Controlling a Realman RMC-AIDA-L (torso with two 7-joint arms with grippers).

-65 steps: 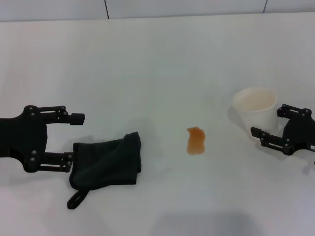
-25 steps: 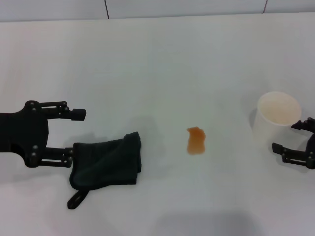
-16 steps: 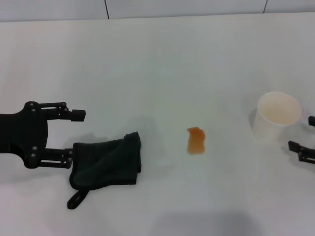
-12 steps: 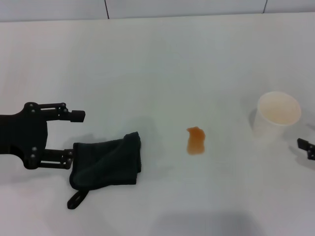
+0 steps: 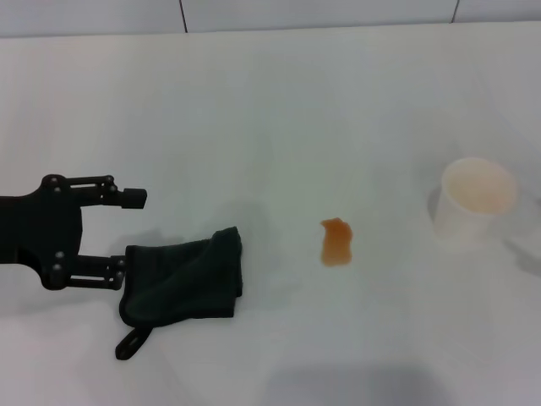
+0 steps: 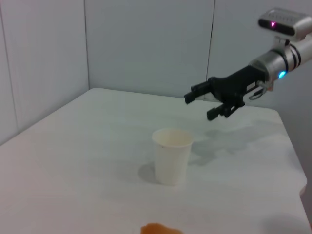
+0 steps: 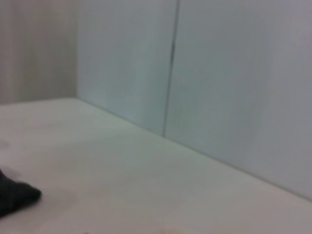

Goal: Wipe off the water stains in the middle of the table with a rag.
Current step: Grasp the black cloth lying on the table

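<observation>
Rag: the dark rag (image 5: 186, 279) lies flat on the white counter (image 5: 279, 110), at the left and near the front, with its loop tab at the corner nearest the robot.
Left jaws: the left gripper (image 5: 127, 233) has its jaws spread wide; the lower finger tip hangs well above the rag's left edge, the upper finger is above the cloth and apart from it. Nothing is held.
Stain: the orange-brown stain (image 5: 336, 242) is mid-counter, right of the rag, with bare counter between them.
Cup: a white paper cup (image 5: 475, 201) stands upright, well right of the stain.
Right jaws: the right gripper (image 6: 214, 100) is raised above the counter beyond the cup, jaws apart and empty; the head view does not show it.
Room: broad bare counter lies behind the rag and stain up to the wall.
Writing: none can be read.
</observation>
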